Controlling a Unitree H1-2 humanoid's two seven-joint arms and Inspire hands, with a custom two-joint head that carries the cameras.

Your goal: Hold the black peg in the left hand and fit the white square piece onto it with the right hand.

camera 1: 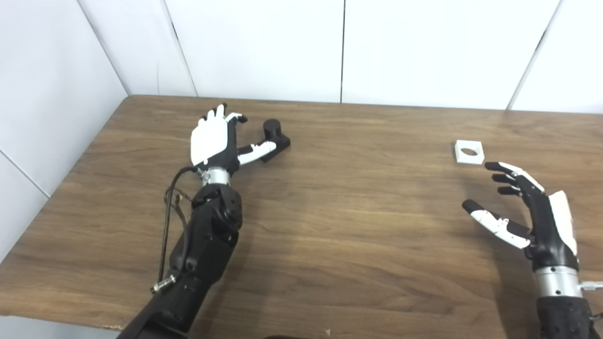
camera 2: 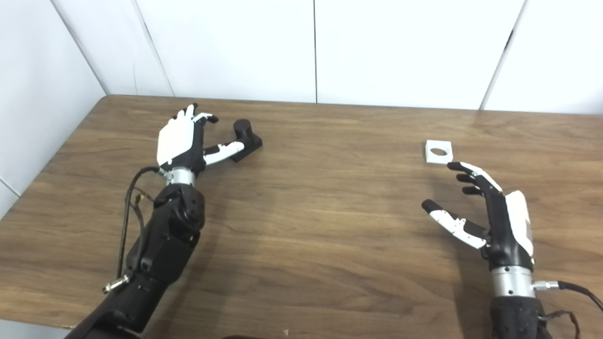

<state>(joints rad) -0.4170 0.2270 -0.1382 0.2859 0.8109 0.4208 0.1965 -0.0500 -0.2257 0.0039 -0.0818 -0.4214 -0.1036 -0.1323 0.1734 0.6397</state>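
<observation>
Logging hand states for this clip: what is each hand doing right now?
Left hand: open, next to the black peg, not gripping it.
Right hand: open, empty, short of the white square piece.

Wooden table (camera 1: 339,245) with dark grain, set into a corner of white panelled walls (camera 1: 264,47)

Wooden table (camera 1: 330,245) with a brown grain surface, its far edge set against white wall panels (camera 1: 264,47) and its left edge running along a white side wall. Two items lie directly on it. A black peg (camera 1: 274,137), a round post on a dark base, stands upright in the far left part. A white square piece (camera 1: 469,152) with a round hole lies flat in the far right part, well apart from the peg.
</observation>
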